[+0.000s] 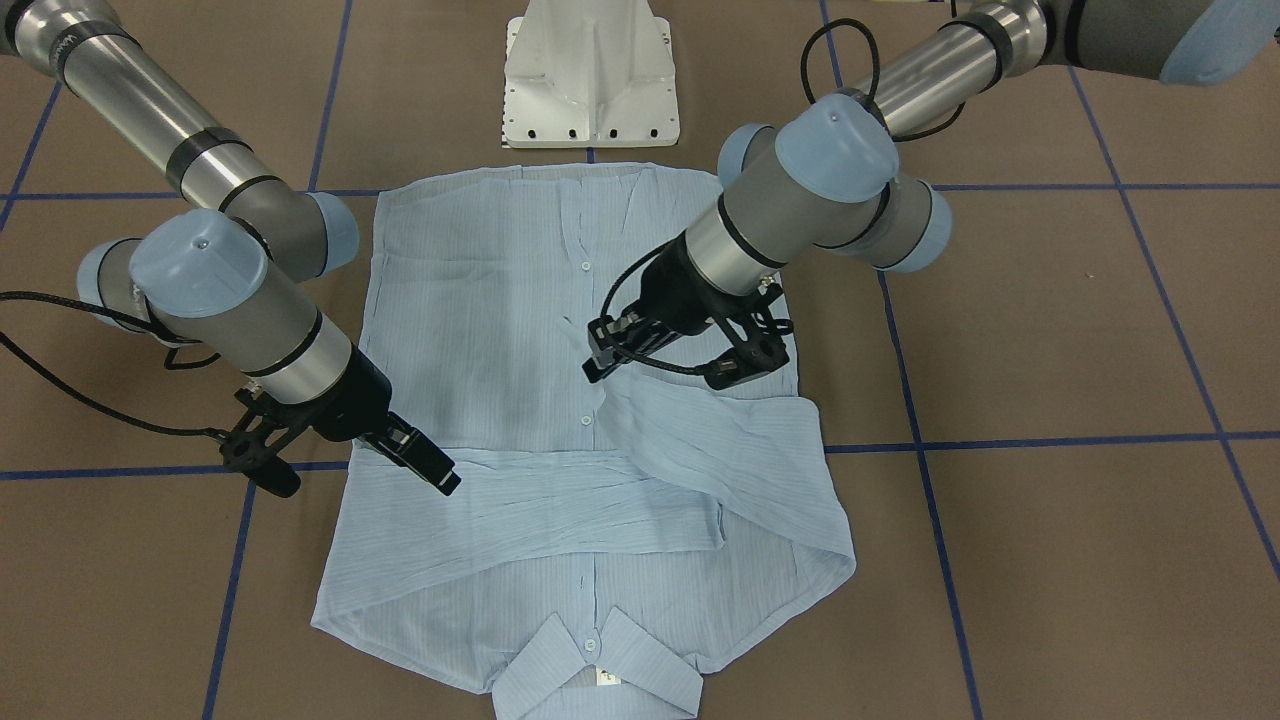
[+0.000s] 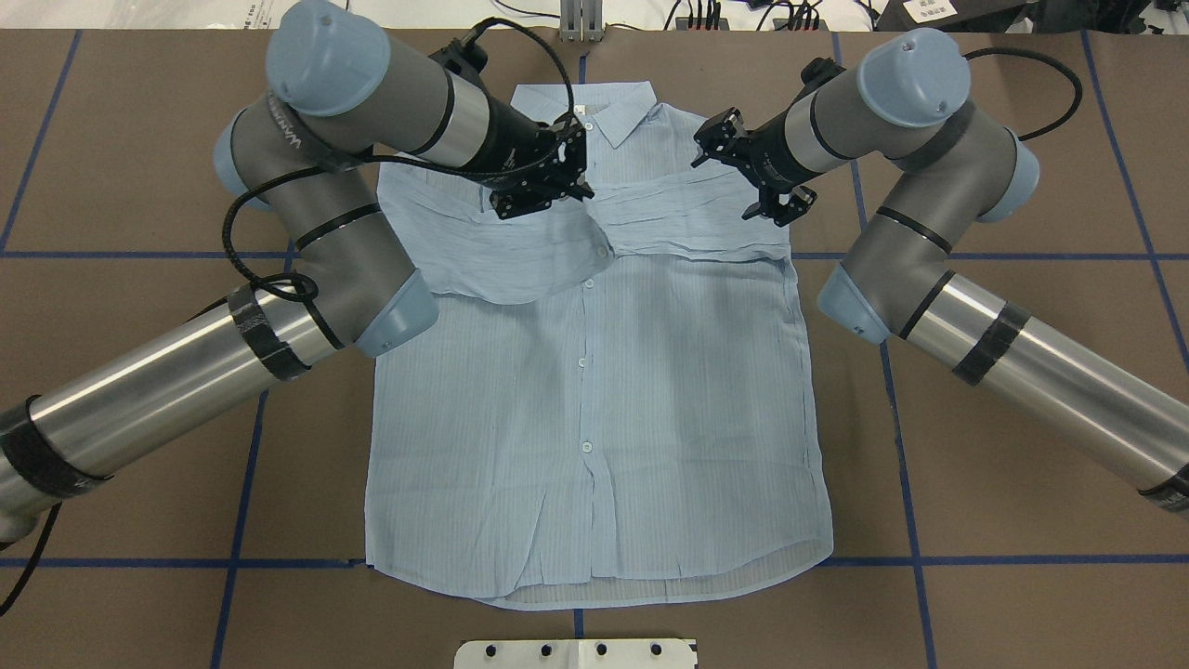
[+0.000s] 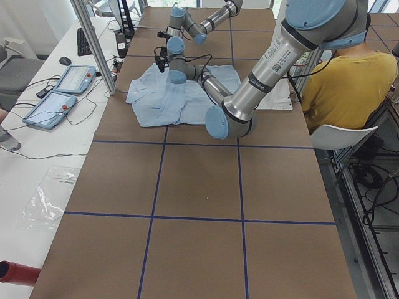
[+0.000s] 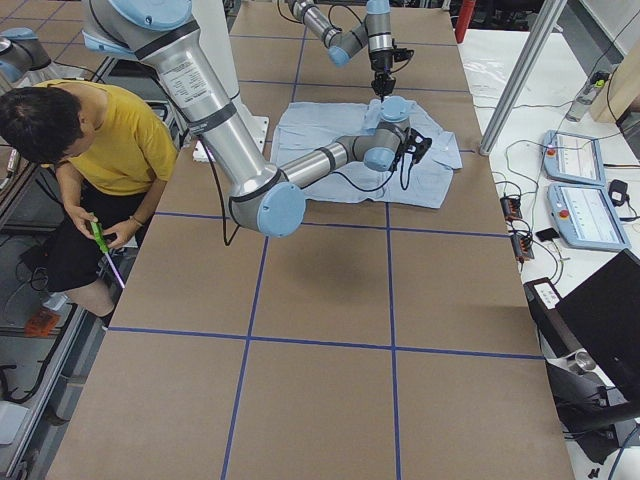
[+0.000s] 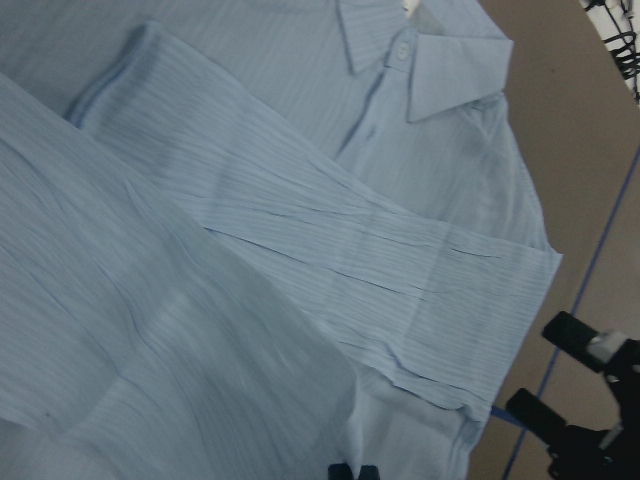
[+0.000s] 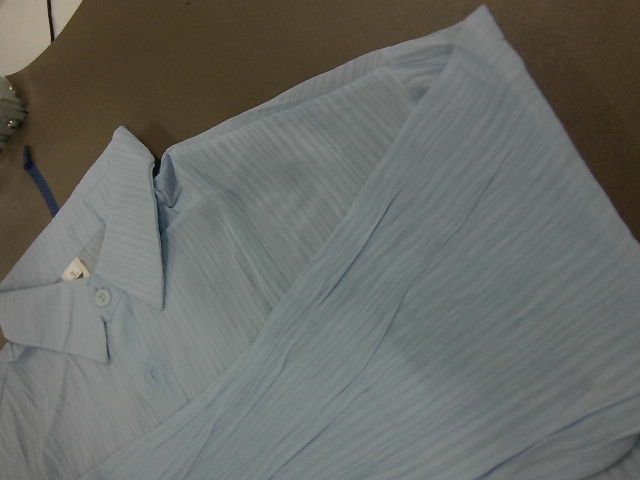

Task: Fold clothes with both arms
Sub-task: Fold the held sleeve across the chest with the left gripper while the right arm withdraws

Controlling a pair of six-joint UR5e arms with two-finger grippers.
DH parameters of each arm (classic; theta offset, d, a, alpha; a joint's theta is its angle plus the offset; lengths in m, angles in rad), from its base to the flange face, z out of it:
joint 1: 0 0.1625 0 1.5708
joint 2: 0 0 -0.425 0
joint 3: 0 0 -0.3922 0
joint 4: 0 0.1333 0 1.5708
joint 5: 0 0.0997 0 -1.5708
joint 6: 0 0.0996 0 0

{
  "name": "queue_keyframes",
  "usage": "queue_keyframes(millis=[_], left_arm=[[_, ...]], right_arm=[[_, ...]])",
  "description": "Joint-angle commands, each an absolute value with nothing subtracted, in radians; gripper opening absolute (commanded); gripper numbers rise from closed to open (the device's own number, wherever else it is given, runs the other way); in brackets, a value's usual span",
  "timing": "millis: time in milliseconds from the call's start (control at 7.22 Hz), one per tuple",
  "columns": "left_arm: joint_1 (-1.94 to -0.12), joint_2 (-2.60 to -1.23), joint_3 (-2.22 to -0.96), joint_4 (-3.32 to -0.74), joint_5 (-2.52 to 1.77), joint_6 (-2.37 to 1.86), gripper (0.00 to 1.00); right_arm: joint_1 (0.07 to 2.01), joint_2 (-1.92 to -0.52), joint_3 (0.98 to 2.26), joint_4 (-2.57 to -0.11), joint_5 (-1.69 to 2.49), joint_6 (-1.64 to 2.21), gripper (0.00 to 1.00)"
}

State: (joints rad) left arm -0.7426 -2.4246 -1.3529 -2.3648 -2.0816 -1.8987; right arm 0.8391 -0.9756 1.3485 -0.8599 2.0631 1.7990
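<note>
The light-blue pinstriped shirt (image 2: 594, 400) lies flat on the brown table, buttoned front up, with its collar (image 1: 598, 665) on the side away from the robot. Both sleeves are folded across the chest and overlap there (image 1: 640, 480). My left gripper (image 1: 665, 362) hovers shut over the sleeve folded from its side (image 2: 520, 251), with the sleeve's end between its fingers. My right gripper (image 1: 355, 475) stands open at the shirt's edge by the other sleeve, empty. The right wrist view shows the collar and its white neck label (image 6: 72, 270). The left wrist view shows the crossed sleeves (image 5: 330, 270) and the right gripper's fingers (image 5: 575, 335).
The white pedestal base (image 1: 590, 75) stands just behind the shirt's hem. Blue tape lines (image 2: 910, 520) grid the brown table. A person in a yellow top (image 4: 110, 140) sits by the robot's side. Teach pendants (image 3: 62, 93) and cables lie on the white bench beyond the table.
</note>
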Motion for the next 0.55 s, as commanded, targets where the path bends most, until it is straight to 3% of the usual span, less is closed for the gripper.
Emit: queue_keyframes(millis=[0,415], left_arm=[[-0.723,-2.505,-1.307,-2.373,-1.961,-1.921,0.0],[-0.602,-2.533,-1.243,-2.424,-1.807,-1.922,0.0]], right_arm=[[0.845,-1.034,1.385,-0.858,2.069,1.764,1.0],[0.97,-1.133,1.396,-0.861,2.181,1.592,1.0]])
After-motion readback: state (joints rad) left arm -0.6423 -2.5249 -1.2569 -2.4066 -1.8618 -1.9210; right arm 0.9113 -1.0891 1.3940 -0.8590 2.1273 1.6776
